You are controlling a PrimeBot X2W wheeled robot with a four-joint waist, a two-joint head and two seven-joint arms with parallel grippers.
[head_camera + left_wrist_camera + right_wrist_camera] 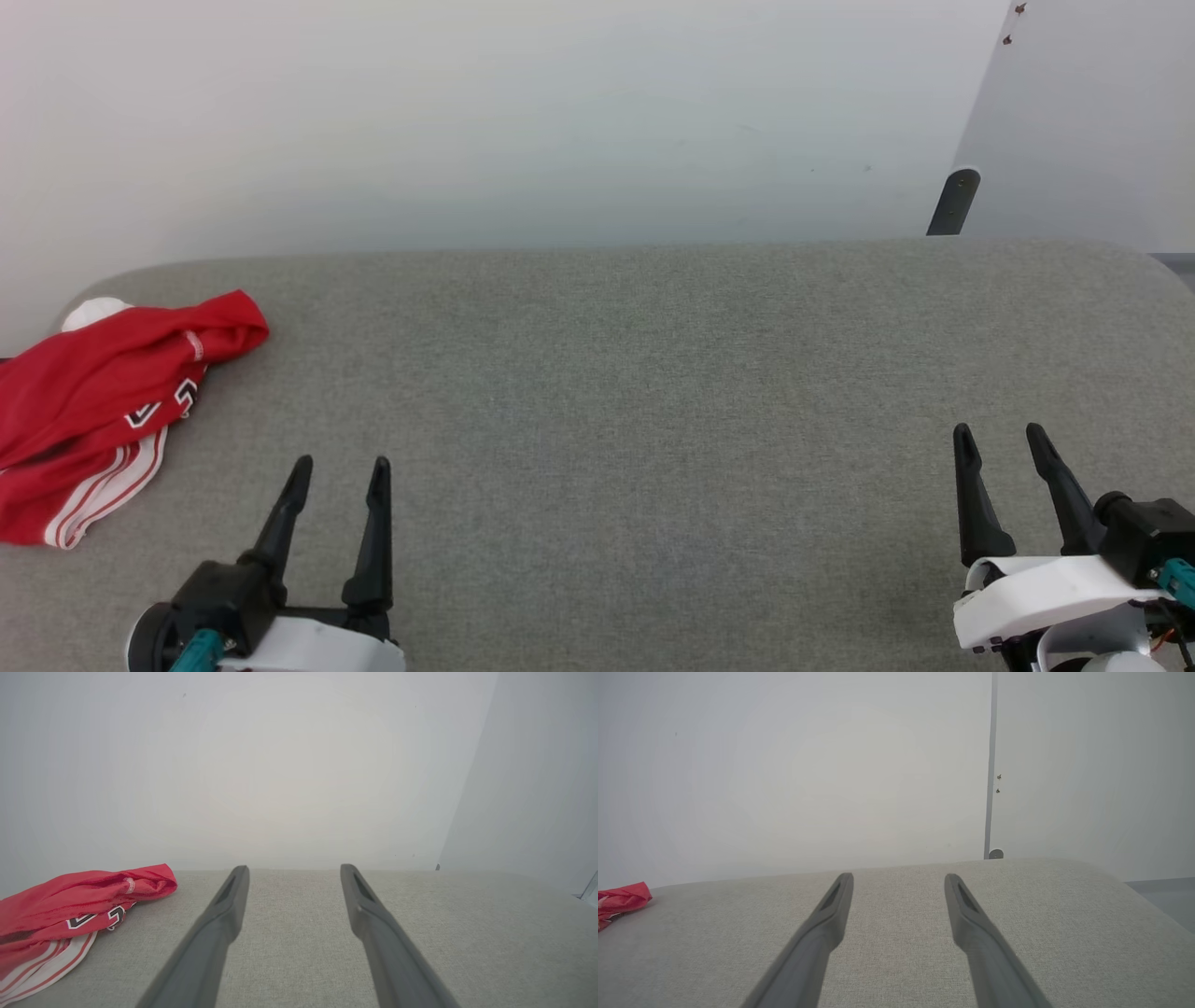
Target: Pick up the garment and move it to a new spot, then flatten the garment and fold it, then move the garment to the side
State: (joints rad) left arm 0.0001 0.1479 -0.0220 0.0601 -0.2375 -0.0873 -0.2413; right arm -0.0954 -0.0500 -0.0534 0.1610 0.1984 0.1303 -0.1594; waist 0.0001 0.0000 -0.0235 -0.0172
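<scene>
The garment (103, 383) lies crumpled at the far left of the grey fabric table (653, 373), red with a white striped hem and part of a black white-outlined print showing; a white bit pokes out behind it. In the left wrist view the garment (70, 905) sits at the lower left, and its red tip (621, 898) peeks in at the right wrist view's left edge. My left gripper (341, 467) is open near the front edge, to the right of the garment and apart from it. My right gripper (999, 434) is open at the front right, holding nothing.
A white wall runs behind the table. A pale panel (1083, 112) with a dark leg (952, 201) stands at the back right. The table's corners are rounded, and the grey floor (1167, 896) shows past its right end.
</scene>
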